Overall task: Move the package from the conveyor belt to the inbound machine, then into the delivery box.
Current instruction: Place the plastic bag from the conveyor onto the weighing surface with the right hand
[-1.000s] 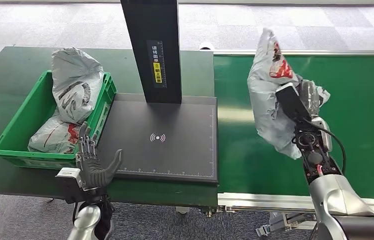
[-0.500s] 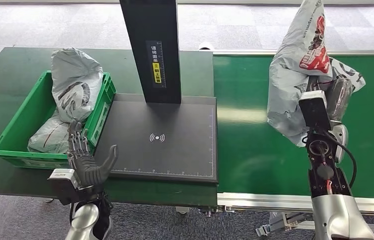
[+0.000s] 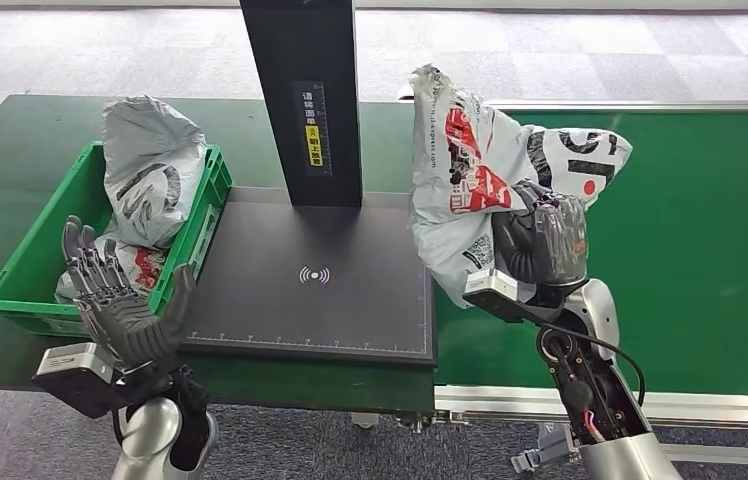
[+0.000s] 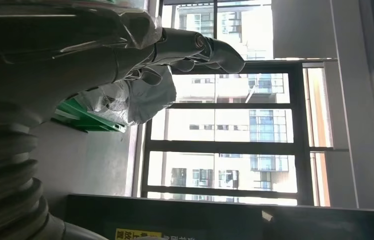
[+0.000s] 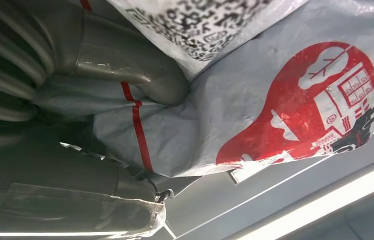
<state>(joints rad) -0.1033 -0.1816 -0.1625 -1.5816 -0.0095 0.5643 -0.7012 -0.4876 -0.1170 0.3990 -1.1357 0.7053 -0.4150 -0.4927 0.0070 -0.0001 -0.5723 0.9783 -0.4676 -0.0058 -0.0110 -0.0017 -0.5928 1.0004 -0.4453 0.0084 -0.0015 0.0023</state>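
Note:
My right hand (image 3: pixel 542 243) grips a grey plastic package (image 3: pixel 470 170) with red print, held in the air over the seam between the green conveyor belt (image 3: pixel 710 230) and the black inbound machine's plate (image 3: pixel 320 275). In the right wrist view the package (image 5: pixel 285 95) fills the space against my thumb (image 5: pixel 125 65). My left hand (image 3: pixel 115 300) is raised at the table's front edge beside the green delivery box (image 3: pixel 35 260), palm up, fingers spread and holding nothing. The left wrist view shows those fingers (image 4: pixel 195 47) stretched out.
The delivery box holds two grey packages (image 3: pixel 150 165), one standing tall. The machine's black post (image 3: pixel 305 100) rises at the back of its plate. The dark green table (image 3: pixel 10 150) carries the box and machine.
My right arm has swung left and turned, carrying the package from above the belt to the machine's right edge. My left hand has lifted, shifting left.

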